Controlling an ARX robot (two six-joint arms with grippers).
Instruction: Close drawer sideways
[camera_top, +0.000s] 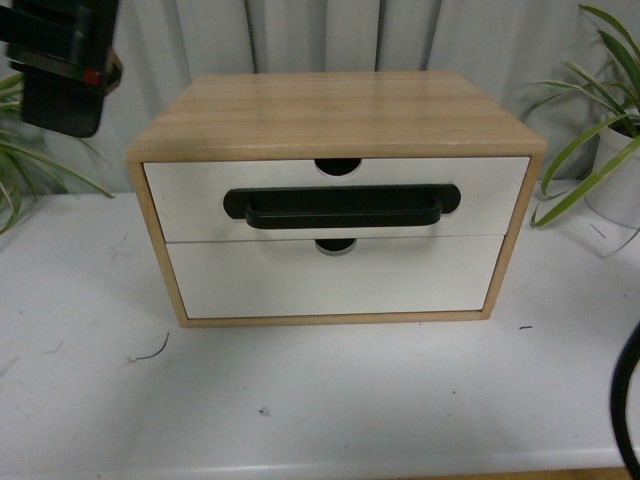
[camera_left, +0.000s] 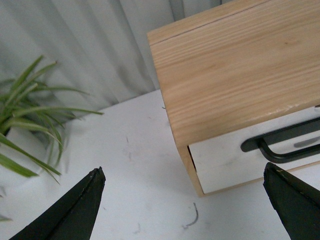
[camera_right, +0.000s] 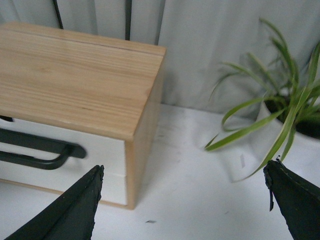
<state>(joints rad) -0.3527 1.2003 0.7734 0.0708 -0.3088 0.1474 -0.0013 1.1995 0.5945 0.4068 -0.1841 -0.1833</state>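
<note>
White tabletop (camera_top: 300, 400) under the cabinet (camera_top: 340, 110), drawer (camera_top: 180, 205) flush; left hand (camera_left: 182, 172) and right hand (camera_right: 182, 167) released, empty.

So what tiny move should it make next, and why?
Probably none on the drawer: its white front already sits flush in the wooden cabinet, with no gap showing in any view. Both the left end effector and right end effector are open and touch nothing, so I'd just draw the arms back a little.
</note>
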